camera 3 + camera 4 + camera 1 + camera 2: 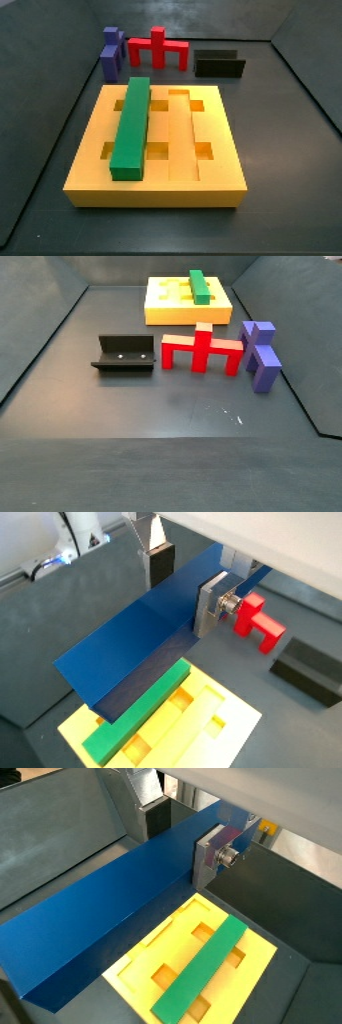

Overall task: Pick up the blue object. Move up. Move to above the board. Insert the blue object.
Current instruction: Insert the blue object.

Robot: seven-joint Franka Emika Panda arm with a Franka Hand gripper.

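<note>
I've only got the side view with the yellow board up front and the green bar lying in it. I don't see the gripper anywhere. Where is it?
Observer: It shows in neither side view. In a wrist view the gripper has its fingers on either side of the blue object.
Operator: Is it clamped on?
Observer: One silver plate lies against the bar's flat face, and it is gripping.
Operator: And the black thing by the red piece?
Observer: That is the fixture. A side view shows its open side, an L with an upright back, apart from the red piece.
</note>
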